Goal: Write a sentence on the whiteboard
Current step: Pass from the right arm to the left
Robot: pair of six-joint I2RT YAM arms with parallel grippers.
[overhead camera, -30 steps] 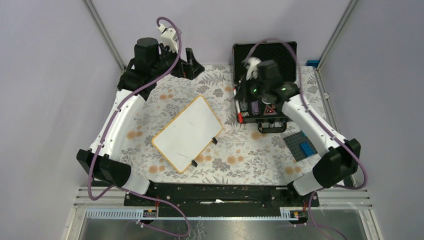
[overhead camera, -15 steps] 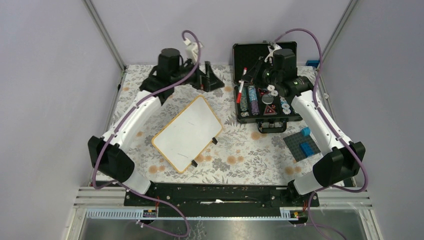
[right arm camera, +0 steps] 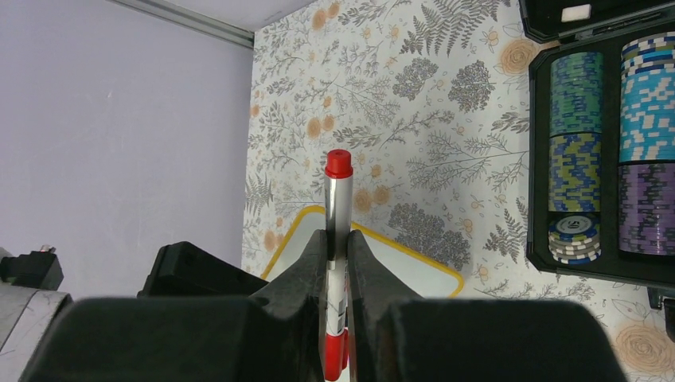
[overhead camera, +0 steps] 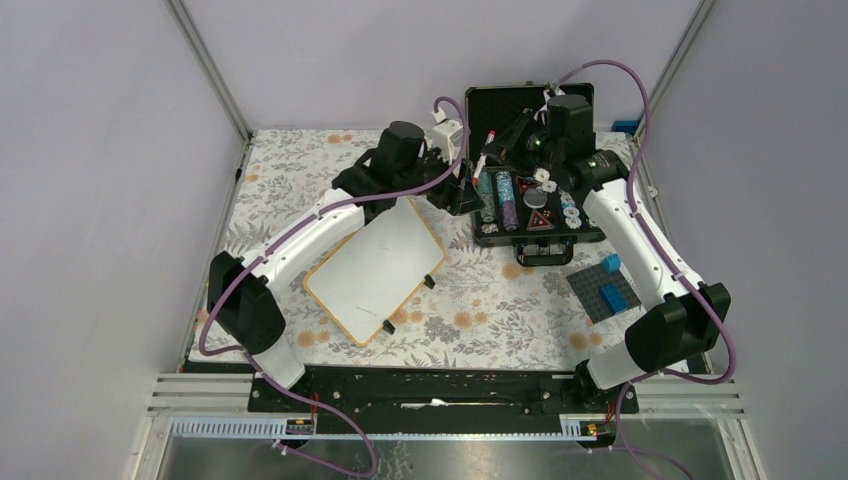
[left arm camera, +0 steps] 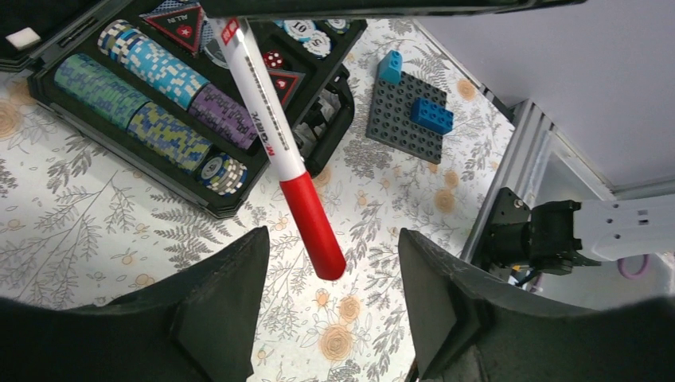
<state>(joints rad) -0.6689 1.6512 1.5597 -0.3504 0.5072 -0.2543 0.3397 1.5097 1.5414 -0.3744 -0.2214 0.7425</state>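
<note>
A small whiteboard [overhead camera: 375,262] with a pale wood rim lies flat on the floral tablecloth [overhead camera: 470,310], turned at an angle, left of centre and a little toward the near edge. No red writing shows on it. To its right, at the far side of the table, sits an open black case of poker chips [overhead camera: 545,248]. A dark grey block plate [overhead camera: 590,280] with blue bricks lies nearer, by the right arm.

Both arms meet above the gap between the board and the case. The right gripper [right arm camera: 337,243] is clamped tight on the white barrel of a marker [left arm camera: 263,111], which hangs in the air and slants down toward the left arm. The left gripper [left arm camera: 333,248] is partly open and holds nothing. Its two black fingers stand either side of the marker's red cap [left arm camera: 312,224], with clear space on both sides.

This looks like the uncapping step, before any writing begins. To do it well, the left fingers should come up a little so they cover the middle of the cap rather than just its tip. They should close squarely on the red part only. The pull should then run straight along the marker's length, while the right gripper keeps the barrel from sliding or twisting
</note>
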